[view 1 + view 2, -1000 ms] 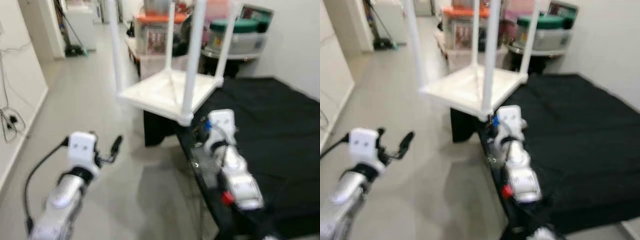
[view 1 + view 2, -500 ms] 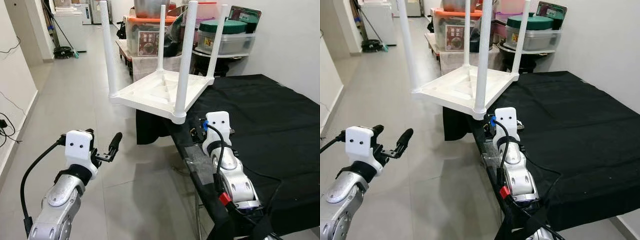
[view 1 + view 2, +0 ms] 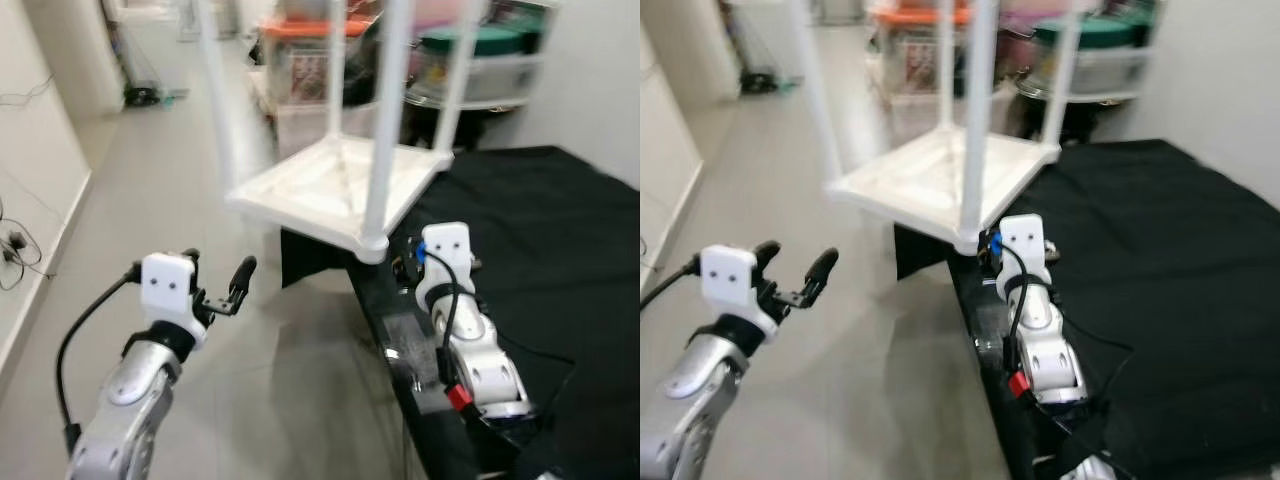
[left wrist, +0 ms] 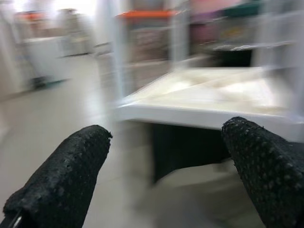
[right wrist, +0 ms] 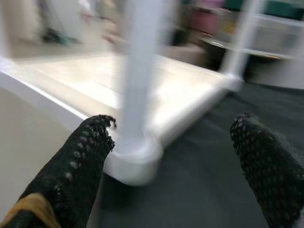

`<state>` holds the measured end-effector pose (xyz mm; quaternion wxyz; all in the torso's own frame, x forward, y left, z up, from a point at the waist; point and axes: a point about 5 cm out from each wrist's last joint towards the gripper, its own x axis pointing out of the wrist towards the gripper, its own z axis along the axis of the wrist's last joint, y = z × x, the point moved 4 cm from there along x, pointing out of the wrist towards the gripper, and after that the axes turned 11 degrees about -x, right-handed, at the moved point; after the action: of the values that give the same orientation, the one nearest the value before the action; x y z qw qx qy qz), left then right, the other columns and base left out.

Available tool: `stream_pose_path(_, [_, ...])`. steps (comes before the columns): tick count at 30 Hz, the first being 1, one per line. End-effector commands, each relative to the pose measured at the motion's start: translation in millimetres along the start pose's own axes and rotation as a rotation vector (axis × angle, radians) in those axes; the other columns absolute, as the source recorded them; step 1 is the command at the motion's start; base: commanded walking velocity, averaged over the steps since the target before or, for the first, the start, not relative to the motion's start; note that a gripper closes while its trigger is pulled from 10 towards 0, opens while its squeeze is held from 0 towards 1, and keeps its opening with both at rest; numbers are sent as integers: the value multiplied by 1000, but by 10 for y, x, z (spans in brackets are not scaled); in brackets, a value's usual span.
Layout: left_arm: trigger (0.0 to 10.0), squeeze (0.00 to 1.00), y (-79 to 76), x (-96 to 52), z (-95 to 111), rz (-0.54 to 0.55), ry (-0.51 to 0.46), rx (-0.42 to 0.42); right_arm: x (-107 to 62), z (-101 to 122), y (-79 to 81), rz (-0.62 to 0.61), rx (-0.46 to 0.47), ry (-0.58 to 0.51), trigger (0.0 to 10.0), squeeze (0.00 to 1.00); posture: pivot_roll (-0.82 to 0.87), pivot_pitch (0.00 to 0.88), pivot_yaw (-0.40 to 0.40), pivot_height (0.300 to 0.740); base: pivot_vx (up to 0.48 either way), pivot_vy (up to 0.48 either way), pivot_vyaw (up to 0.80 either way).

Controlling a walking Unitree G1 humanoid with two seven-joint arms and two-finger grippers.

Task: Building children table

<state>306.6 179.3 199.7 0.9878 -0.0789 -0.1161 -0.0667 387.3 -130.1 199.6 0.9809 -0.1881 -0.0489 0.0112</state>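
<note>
Blurring hides leg tops of upturned table point(image 3: 335, 190); left end effector point(image 3: 218, 283) & right end effector point(image 5: 175, 156) both spread open.

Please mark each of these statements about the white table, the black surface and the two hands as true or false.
1. The white table stands with its legs pointing up. True.
2. The left hand grips one table leg. False: it hangs open over the floor, apart from the table.
3. The table lies partly on the black cloth surface and sticks out past its edge. True.
4. The right hand is shut on the nearest leg. False: its fingers are spread, with the corner of the table between them, not touching.
5. Storage boxes stand behind the table. True.
</note>
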Motion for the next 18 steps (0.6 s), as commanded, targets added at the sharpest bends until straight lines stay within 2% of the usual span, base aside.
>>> stream_pose_path(1, [10000, 0, -86, 19, -20, -27, 4, -13, -22, -123, -126, -29, -21, 34, 10000, 0, 89, 0, -54, 740, 0, 0, 800])
stream_pose_path(10, [10000, 0, -131, 14, -61, -39, 18, -13, -39, -88, -226, -65, 21, 15, 10000, 0, 81, 0, -53, 740, 0, 0, 0])
stream_pose_path(15, [10000, 0, -139, 17, -65, -44, 18, -18, -32, -21, -179, -29, 37, -17, 10000, 0, 82, 0, -54, 740, 0, 0, 0])
stream_pose_path(16, [10000, 0, -130, 20, -74, -40, 22, -18, 14, 115, -111, 18, 51, -67, 10000, 0, 84, 0, -59, 740, 0, 0, 0])
stream_pose_path(18, [10000, 0, -123, 19, -79, -39, 23, -17, 33, 161, -93, 30, 52, -82, 10000, 0, 84, 0, -59, 740, 0, 0, 0])
